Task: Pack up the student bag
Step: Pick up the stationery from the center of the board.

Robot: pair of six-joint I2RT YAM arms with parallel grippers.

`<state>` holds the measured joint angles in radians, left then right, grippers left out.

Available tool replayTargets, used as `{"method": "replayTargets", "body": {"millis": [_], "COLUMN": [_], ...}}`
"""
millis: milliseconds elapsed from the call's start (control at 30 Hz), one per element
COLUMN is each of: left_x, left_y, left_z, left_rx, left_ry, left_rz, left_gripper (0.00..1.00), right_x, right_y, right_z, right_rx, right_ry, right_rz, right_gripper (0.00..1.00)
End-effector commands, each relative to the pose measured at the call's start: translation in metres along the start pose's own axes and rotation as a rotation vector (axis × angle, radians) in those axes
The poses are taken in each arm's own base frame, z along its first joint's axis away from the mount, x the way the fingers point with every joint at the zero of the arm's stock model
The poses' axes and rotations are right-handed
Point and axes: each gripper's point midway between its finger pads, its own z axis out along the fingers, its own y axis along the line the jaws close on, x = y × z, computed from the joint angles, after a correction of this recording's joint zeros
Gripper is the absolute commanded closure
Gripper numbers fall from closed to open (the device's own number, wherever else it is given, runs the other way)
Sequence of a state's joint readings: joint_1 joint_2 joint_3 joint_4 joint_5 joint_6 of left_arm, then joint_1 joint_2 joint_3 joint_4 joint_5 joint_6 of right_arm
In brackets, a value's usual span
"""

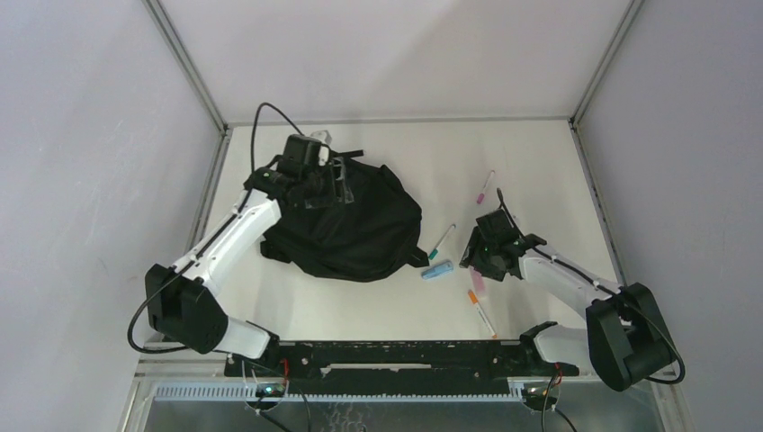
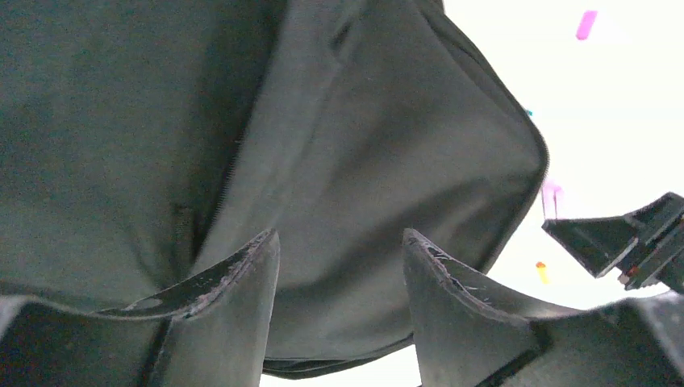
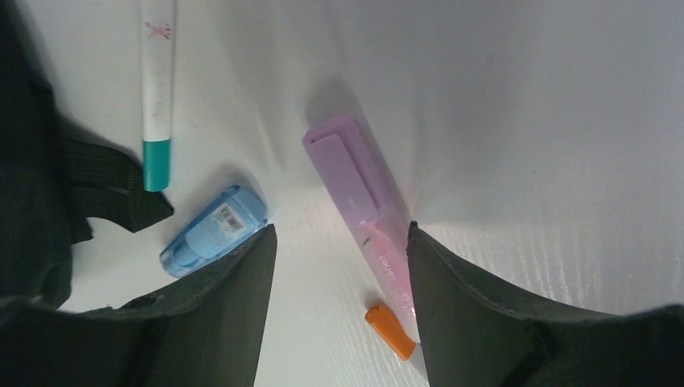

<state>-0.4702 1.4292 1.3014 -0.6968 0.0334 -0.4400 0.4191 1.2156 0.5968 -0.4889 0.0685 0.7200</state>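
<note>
Matt woven cloth student bag (image 1: 360, 225); pink highlighter (image 3: 363, 193) smooth glossy plastic

Our left arm (image 1: 229, 236) and right arm (image 1: 565, 275) wear white shells between bulky black joints (thin black cables (image 1: 268, 104) trailing); our fingers (image 2: 230, 318) look dark, scuffed along the edges.

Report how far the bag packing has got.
Nothing visibly packed: five items lie outside the student bag. In hand: the left hand is open above the bag; the right hand hovers open over the pink highlighter. Left: that highlighter, the teal-capped pen, small blue item, orange-capped pen and pink-capped pen.
</note>
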Motion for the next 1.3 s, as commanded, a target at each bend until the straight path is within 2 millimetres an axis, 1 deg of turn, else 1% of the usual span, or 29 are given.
{"method": "replayTargets", "body": {"millis": [0, 100, 200, 233, 267, 333, 400, 467, 567, 600, 667, 733, 833, 867, 933, 1000, 1100, 1133, 1167, 1233, 1267], "left_x": [-0.006, -0.006, -0.008, -0.010, -0.013, -0.017, -0.021, -0.029, -0.046, -0.048, -0.054, -0.055, -0.050, -0.046, -0.039, -0.033, -0.026, -0.024, -0.021, -0.015, -0.012], "left_y": [0.018, 0.034, 0.043, 0.047, 0.053, 0.062, 0.073, 0.077, 0.081, 0.086, 0.095, 0.099, 0.094, 0.087, 0.083, 0.076, 0.074, 0.071, 0.069, 0.063, 0.059], "left_z": [-0.001, -0.003, -0.006, -0.007, -0.008, -0.009, -0.008, -0.006, 0.002, 0.008, 0.013, 0.019, 0.028, 0.032, 0.035, 0.037, 0.038, 0.040, 0.042, 0.047, 0.049], "left_rx": [0.019, -0.011, 0.015, 0.024, 0.016, -0.021, -0.085, -0.122, -0.152, -0.182, -0.240, -0.258, -0.220, -0.189, -0.180, -0.183, -0.235, -0.237, -0.230, -0.201, -0.177], "left_ry": [-0.014, -0.012, -0.012, -0.014, -0.023, -0.038, -0.043, -0.043, -0.055, -0.045, -0.038, -0.013, 0.015, 0.036, 0.056, 0.069, 0.069, 0.078, 0.091, 0.126, 0.139], "left_rz": [-0.092, -0.128, -0.189, -0.211, -0.227, -0.219, -0.198, -0.213, -0.211, -0.207, -0.197, -0.179, -0.155, -0.142, -0.113, -0.061, 0.023, 0.044, 0.056, 0.054, 0.049], "left_gripper": [0.38, 0.38, 0.38, 0.38, 0.38, 0.38, 0.39, 0.40, 0.40, 0.41, 0.41, 0.41, 0.41, 0.42, 0.42, 0.43, 0.42, 0.41, 0.42, 0.43, 0.43], "right_x": [0.005, 0.011, 0.012, 0.011, 0.010, 0.006, 0.001, -0.004, -0.014, -0.017, -0.023, -0.026, -0.027, -0.027, -0.027, -0.026, -0.024, -0.023, -0.022, -0.020, -0.019], "right_y": [-0.011, -0.019, -0.019, -0.018, -0.016, -0.014, -0.014, -0.014, -0.013, -0.012, -0.010, -0.009, -0.010, -0.011, -0.013, -0.013, -0.012, -0.012, -0.011, -0.010, -0.009], "right_z": [0.006, 0.012, 0.017, 0.017, 0.017, 0.016, 0.015, 0.014, 0.014, 0.013, 0.010, 0.008, 0.004, 0.004, 0.004, 0.005, 0.007, 0.007, 0.008, 0.008, 0.007], "right_rx": [0.064, 0.105, 0.118, 0.113, 0.106, 0.097, 0.092, 0.090, 0.084, 0.082, 0.072, 0.062, 0.059, 0.064, 0.071, 0.072, 0.066, 0.064, 0.061, 0.054, 0.046], "right_ry": [0.017, 0.038, 0.041, 0.038, 0.033, 0.021, 0.011, -0.001, -0.021, -0.028, -0.041, -0.050, -0.054, -0.053, -0.051, -0.046, -0.034, -0.029, -0.023, -0.013, -0.006], "right_rz": [-0.047, -0.070, -0.088, -0.088, -0.086, -0.078, -0.068, -0.059, -0.044, -0.037, -0.030, -0.026, -0.033, -0.035, -0.039, -0.042, -0.043, -0.044, -0.046, -0.051, -0.054], "right_gripper": [0.32, 0.34, 0.44, 0.51, 0.63, 0.82, 0.92, 0.96, 0.98, 0.98, 1.00, 1.00, 1.00, 1.00, 1.00, 1.00, 1.00, 0.99, 0.95, 0.80, 0.69]}}
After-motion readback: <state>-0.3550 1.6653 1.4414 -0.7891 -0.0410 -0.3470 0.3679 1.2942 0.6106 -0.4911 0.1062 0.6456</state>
